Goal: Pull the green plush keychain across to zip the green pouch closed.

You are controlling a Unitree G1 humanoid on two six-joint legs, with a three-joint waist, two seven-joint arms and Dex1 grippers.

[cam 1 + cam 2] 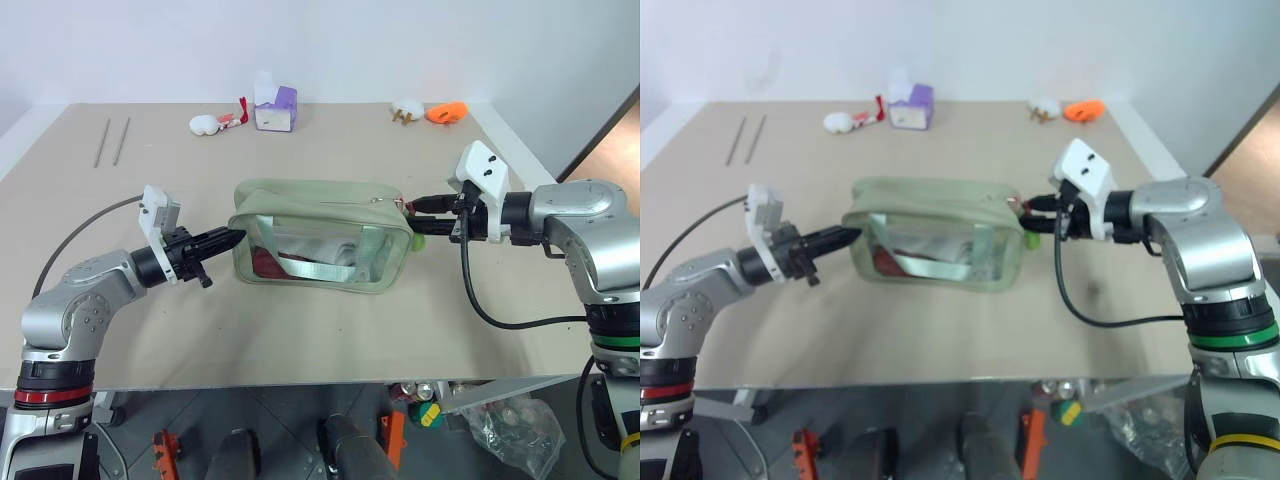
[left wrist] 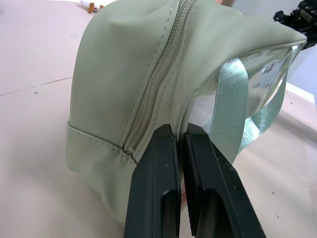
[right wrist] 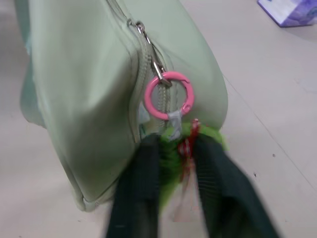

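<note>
The left gripper (image 2: 179, 136) pinched the green pouch (image 1: 320, 215) at one end, jaws pressed together. At the pouch's opposite end, the right gripper (image 3: 173, 146) had its jaws clamped on the green plush keychain (image 3: 171, 158).

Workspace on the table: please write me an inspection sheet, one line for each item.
Surface: beige table, with two thin rods at the far left.
Job's things: green pouch stands mid-table; green plush keychain hangs from a pink ring at the pouch's right end.
Clutter: purple-and-white box, white plush toy and orange object along the far edge.
Grippers: left tool shut on the pouch's left end; right tool shut on the keychain.
Cables: black cable loops from the right wrist.
Surroundings: white wall; items on the floor under the table.
</note>
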